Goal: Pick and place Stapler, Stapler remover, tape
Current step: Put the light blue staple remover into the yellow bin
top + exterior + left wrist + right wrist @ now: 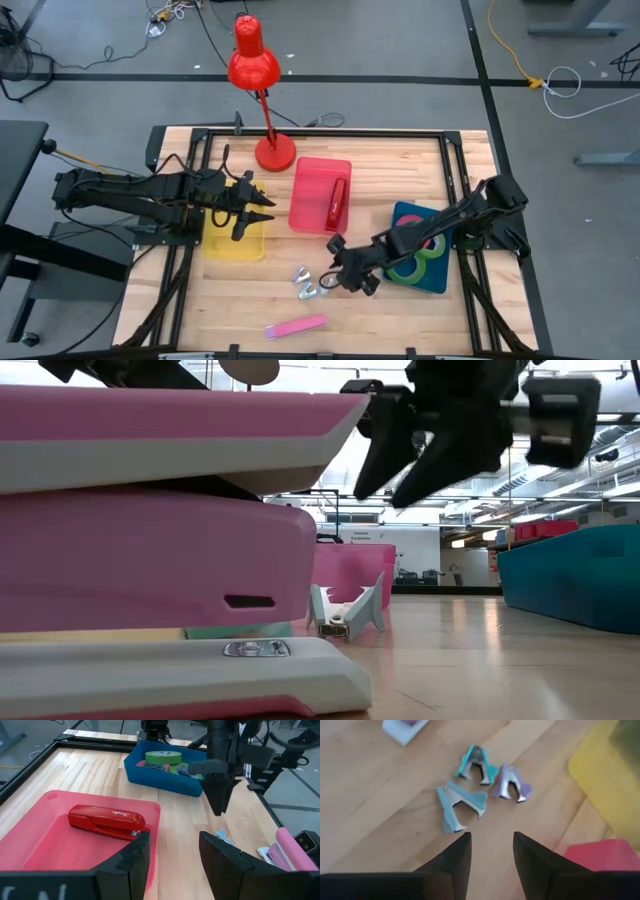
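Three stapler removers lie on the wood near the table's middle: teal (475, 762), lilac (510, 782) and light blue (460, 805), also seen from above (306, 285). My right gripper (490, 845) hangs open above and just beside them, slanting down, with nothing between its fingers. A red stapler (337, 203) lies in the red tray (310, 175). A pink stapler (297, 327) lies flat near the front edge. Green tape (163, 756) rests in the blue tray (150, 777). My left gripper (268, 208) waits open above the yellow tray (235, 243).
A red desk lamp (262, 90) stands at the table's far side, behind the red tray. The blue tray (440, 280) sits under my right arm at the right. Bare wood lies between the removers and the pink stapler.
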